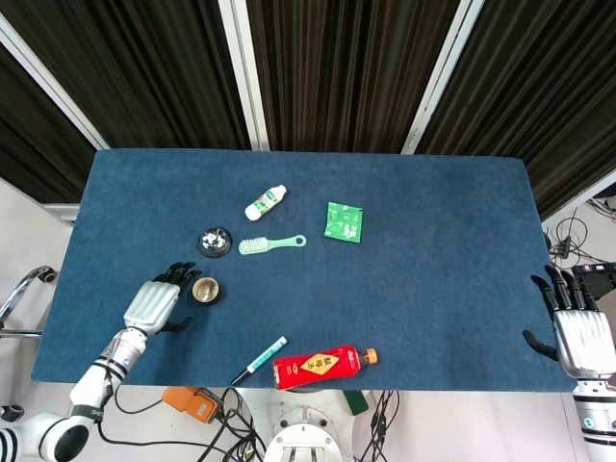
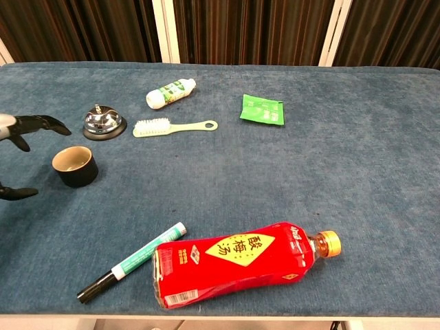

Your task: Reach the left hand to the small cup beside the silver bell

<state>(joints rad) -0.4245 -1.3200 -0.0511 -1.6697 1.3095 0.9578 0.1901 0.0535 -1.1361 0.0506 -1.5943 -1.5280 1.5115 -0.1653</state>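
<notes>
The small dark cup with a tan inside stands upright on the blue table, just in front of the silver bell. My left hand hovers right beside the cup on its left, fingers spread apart and holding nothing; its fingertips reach the cup's side without clearly touching it. In the chest view only the fingertips show at the left edge. My right hand rests open at the table's right edge, far from everything.
A green brush, a small white bottle and a green packet lie behind the cup. Near the front edge lie a marker pen and a red drink bottle on its side.
</notes>
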